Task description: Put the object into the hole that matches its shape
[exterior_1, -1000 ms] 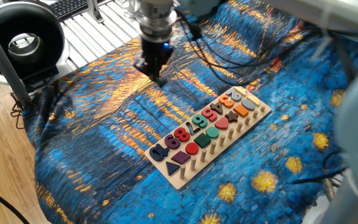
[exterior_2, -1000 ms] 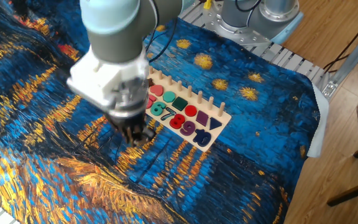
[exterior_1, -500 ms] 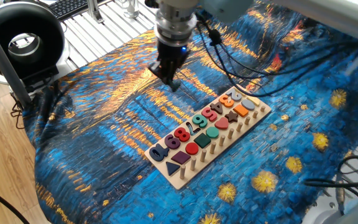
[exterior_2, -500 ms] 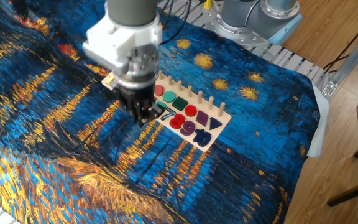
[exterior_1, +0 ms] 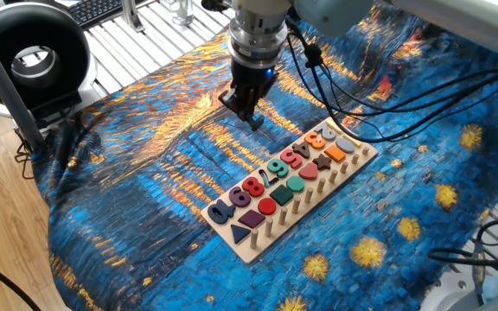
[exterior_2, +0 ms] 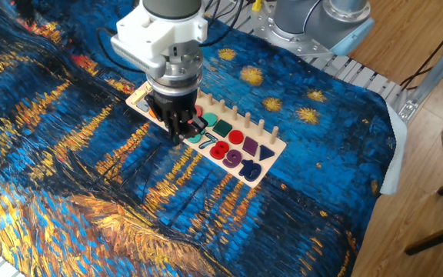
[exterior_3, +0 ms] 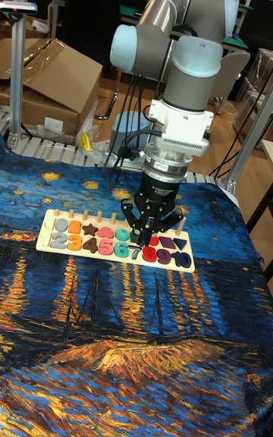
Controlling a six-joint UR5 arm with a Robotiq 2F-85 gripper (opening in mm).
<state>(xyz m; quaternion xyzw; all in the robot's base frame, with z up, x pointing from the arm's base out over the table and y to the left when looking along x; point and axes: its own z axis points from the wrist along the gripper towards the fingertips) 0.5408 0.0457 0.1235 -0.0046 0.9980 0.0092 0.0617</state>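
Observation:
My gripper [exterior_1: 251, 117] hangs over the blue painted cloth, up and left of the long wooden puzzle board [exterior_1: 258, 248]. Its fingers are drawn together on a slim dark piece, the object [exterior_1: 253, 122], which barely shows below the tips. The hole [exterior_1: 272, 175] is the pale slim seven-shaped slot between the green six and the red eight. In the other fixed view the gripper [exterior_2: 178, 135] stands just left of the hole [exterior_2: 204, 141], above the board's [exterior_2: 274, 147] near edge. In the tall view the gripper [exterior_3: 144, 243] lines up just above the hole [exterior_3: 135, 253].
Coloured numbers, shapes and a row of pegs fill the rest of the board. Black cables [exterior_1: 340, 82] trail from the arm across the cloth. A black round device [exterior_1: 28, 53] and a slatted metal top [exterior_1: 145, 34] lie beyond the cloth. A cardboard box [exterior_3: 53, 80] stands behind.
The gripper has travelled right across the cloth toward the board, still shut, and now stands close to the seven-shaped slot. The board has not moved.

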